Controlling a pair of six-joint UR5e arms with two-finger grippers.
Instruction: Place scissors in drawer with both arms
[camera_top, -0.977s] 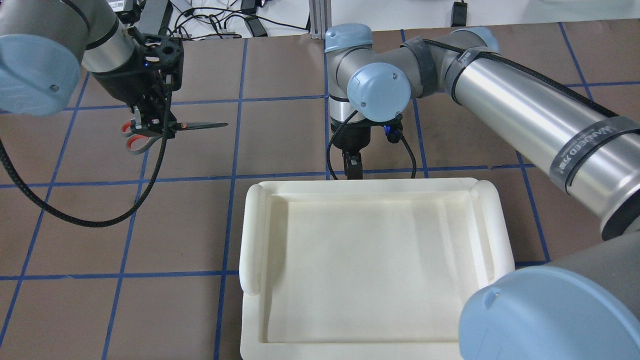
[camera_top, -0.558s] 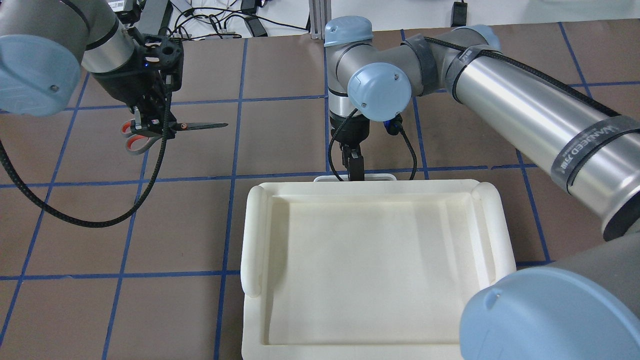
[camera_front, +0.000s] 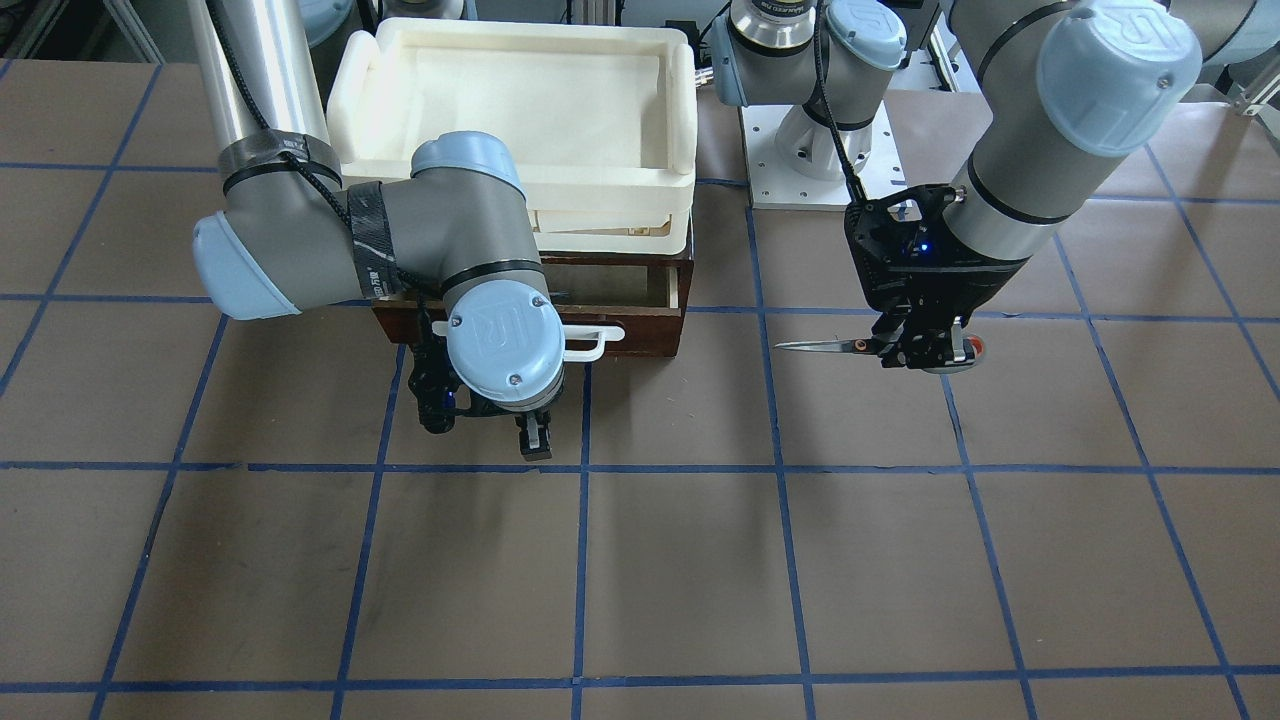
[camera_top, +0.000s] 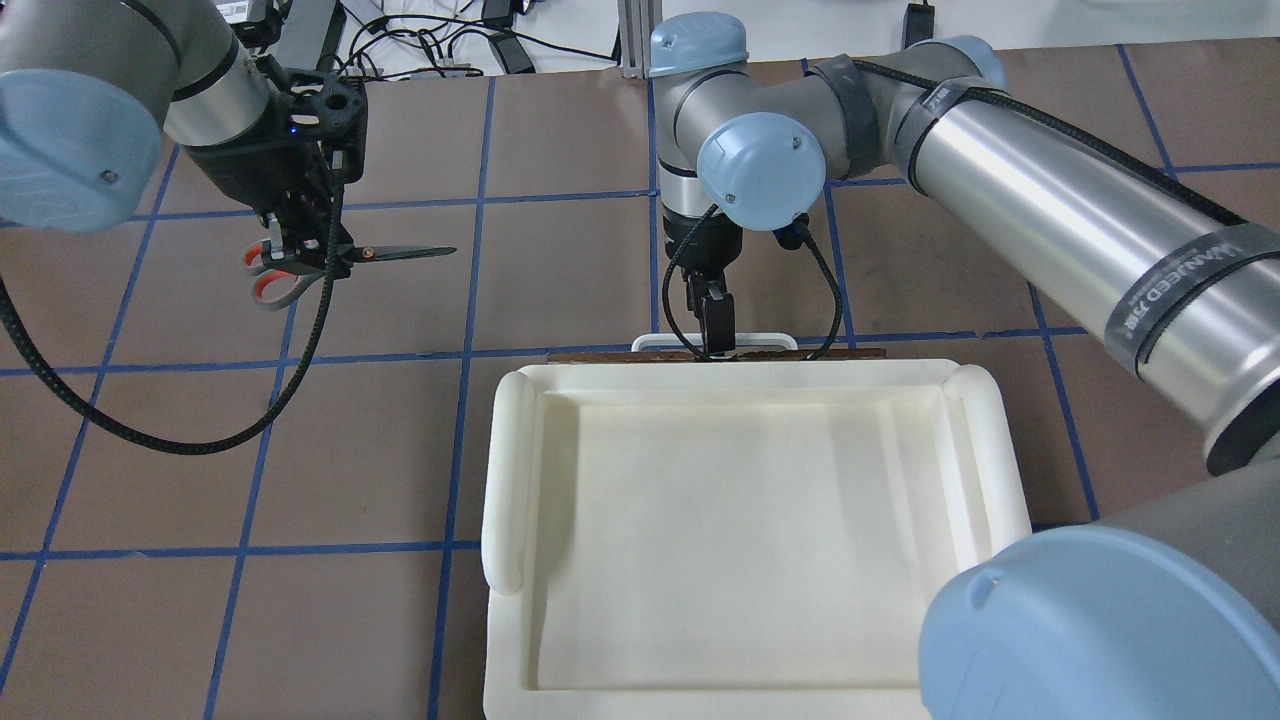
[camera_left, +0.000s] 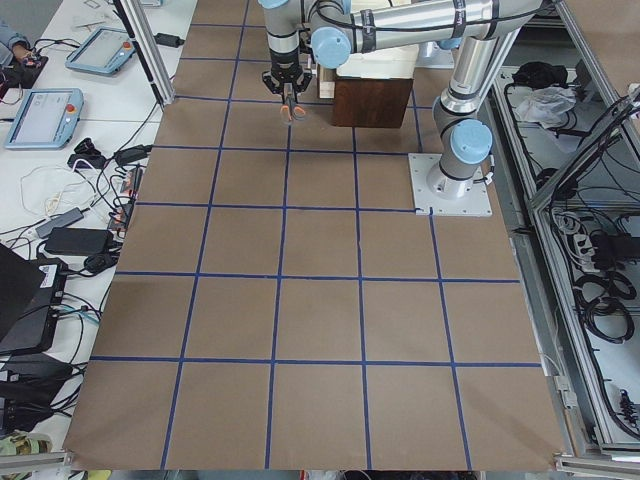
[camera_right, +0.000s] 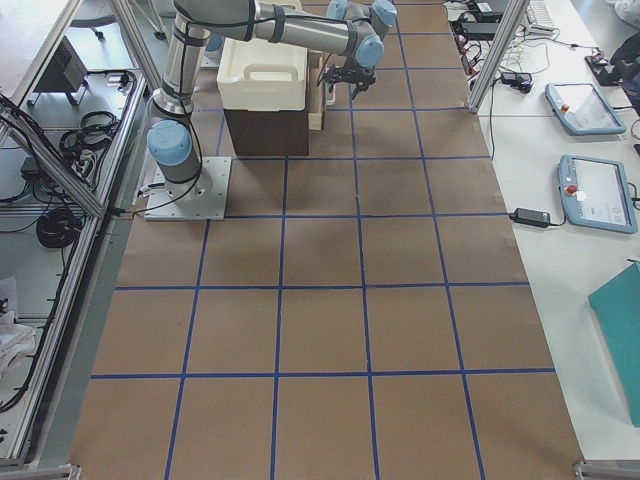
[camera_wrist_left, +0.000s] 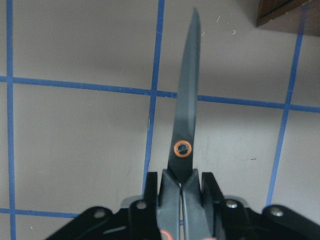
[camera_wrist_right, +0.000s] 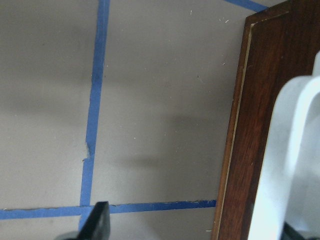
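Facing the robot, the black two-finger left gripper (camera_front: 915, 355) is clamped on the small grey-handled, orange-lined scissors (camera_front: 840, 346). Their blades are level and point toward the dark brown wooden drawer (camera_front: 650, 330), well apart from it, and the drawer stands slightly pulled out beneath the cream-white plastic tray (camera_front: 685, 100). From overhead, the black right gripper (camera_top: 712, 335) points down at the drawer's white bar handle (camera_top: 770, 341). In the right wrist view its one visible finger (camera_wrist_right: 95, 222) stands clear of that handle, jaws apart.

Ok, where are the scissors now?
Overhead view, far left: the scissors are clamped in the left gripper, blades pointing toward the right gripper at the drawer handle.
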